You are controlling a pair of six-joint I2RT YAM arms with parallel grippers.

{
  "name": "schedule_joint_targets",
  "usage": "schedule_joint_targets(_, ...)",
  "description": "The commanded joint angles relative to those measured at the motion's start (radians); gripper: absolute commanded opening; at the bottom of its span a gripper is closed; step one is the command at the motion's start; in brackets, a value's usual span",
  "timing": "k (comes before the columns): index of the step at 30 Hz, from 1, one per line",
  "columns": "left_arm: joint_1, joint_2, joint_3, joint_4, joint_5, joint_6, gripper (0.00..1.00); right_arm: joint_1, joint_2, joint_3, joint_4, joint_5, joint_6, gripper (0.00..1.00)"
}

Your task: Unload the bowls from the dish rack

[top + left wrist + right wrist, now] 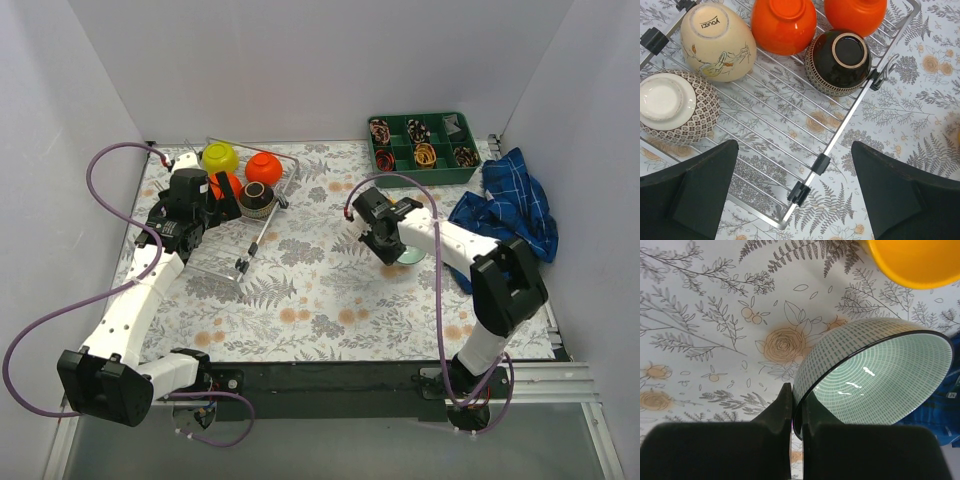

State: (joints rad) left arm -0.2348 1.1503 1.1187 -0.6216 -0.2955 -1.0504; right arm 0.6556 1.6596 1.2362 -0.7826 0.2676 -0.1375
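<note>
at the far left of the flowered tablecloth (320,300) sits the dish rack (262,235), a silver wire frame with black end caps, set at a slant to the table edges. the left gripper (225,200) hovers over it with its fingers (705,190) spread wide and nothing between them. under it the wrist view shows five bowls upside down on the wires: a brown-patterned bowl (672,107) with a white foot at the left, a beige bowl (717,42) beside it, then an orange bowl (783,25), a second orange bowl (855,15) and a dark brown bowl (838,61) by the rack's right rail. from above a lime green bowl (220,157) shows at the rack's far end

right of the middle, well apart from the rack, the right gripper (796,410) is pinching the rim of a grey-green patterned bowl (865,370), which is tipped on its side just over the cloth; whether it touches the cloth i cannot tell. a yellow-orange bowl (912,260) stands near it on the cloth. further right are a green compartment tray (420,116) at the back and a blue checked cloth (510,200)
</note>
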Motion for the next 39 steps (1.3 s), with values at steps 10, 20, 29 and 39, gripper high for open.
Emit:
schedule_joint_targets(10, 0.000, 0.020, -0.003, -0.003, -0.001, 0.041, 0.98, 0.013, 0.082, 0.043, -0.012, 0.044, 0.012, 0.61)
schedule_joint_targets(20, 0.000, 0.161, 0.061, 0.017, -0.013, 0.085, 0.98, 0.030, -0.144, 0.109, -0.041, -0.062, 0.098, 0.85)
schedule_joint_targets(29, 0.002, 0.400, 0.246, -0.065, -0.135, 0.100, 0.98, 0.036, -0.351, -0.032, 0.052, -0.159, 0.119, 0.86)
schedule_joint_targets(39, 0.015, 0.437, 0.268, -0.251, -0.373, -0.007, 0.98, 0.038, -0.489, -0.161, 0.167, -0.343, 0.151, 0.86)
